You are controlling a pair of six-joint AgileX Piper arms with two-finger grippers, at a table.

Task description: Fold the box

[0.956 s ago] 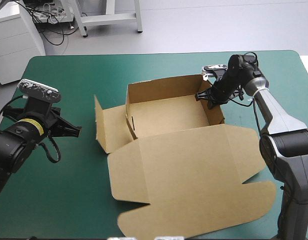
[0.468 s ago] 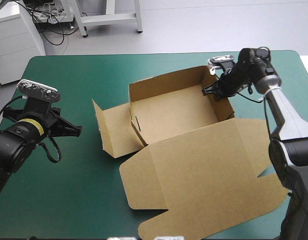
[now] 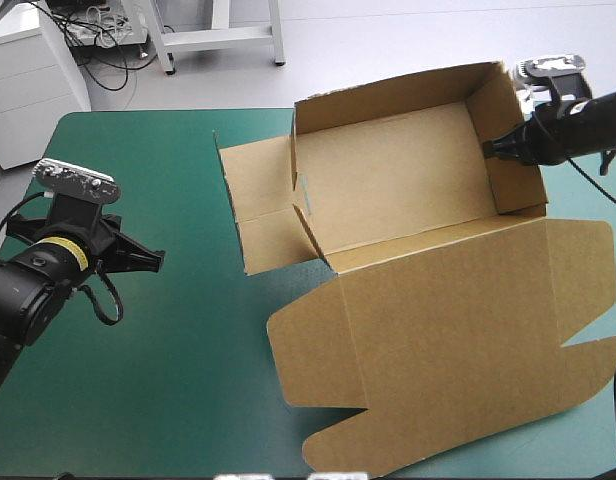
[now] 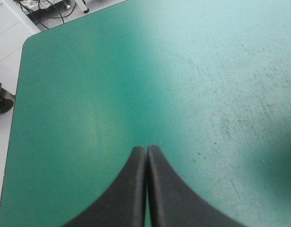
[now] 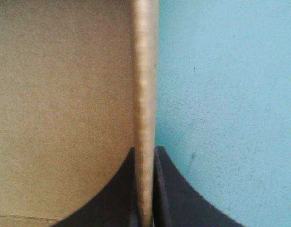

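Left side of the table (image 3: 138, 380): the left gripper (image 3: 158, 262) hangs over bare teal-green cover, aimed toward the box and well apart from it. Its wrist view shows the jaws pressed together into one pointed arch, nothing between the black fingers (image 4: 131, 189), only cover ahead. Centre to far right: the box (image 3: 388, 190), brown, is held up off the table as an open tray with walls raised and its inside turned up toward the high camera. The tray's far wall crosses the table's far edge in the high view. A side flap (image 3: 253, 200) sticks out from the tray's left end, creased and partly upright. The lid (image 3: 448, 340) spreads flat from the tray's near wall toward the table's near edge. Far right: the right gripper (image 3: 493, 148) sits at the tray's right wall, jaws pinching that wall. In the right wrist view the wall's edge (image 5: 145, 94) runs up between the two fingers, with brown board on one side and teal-green cover on the other
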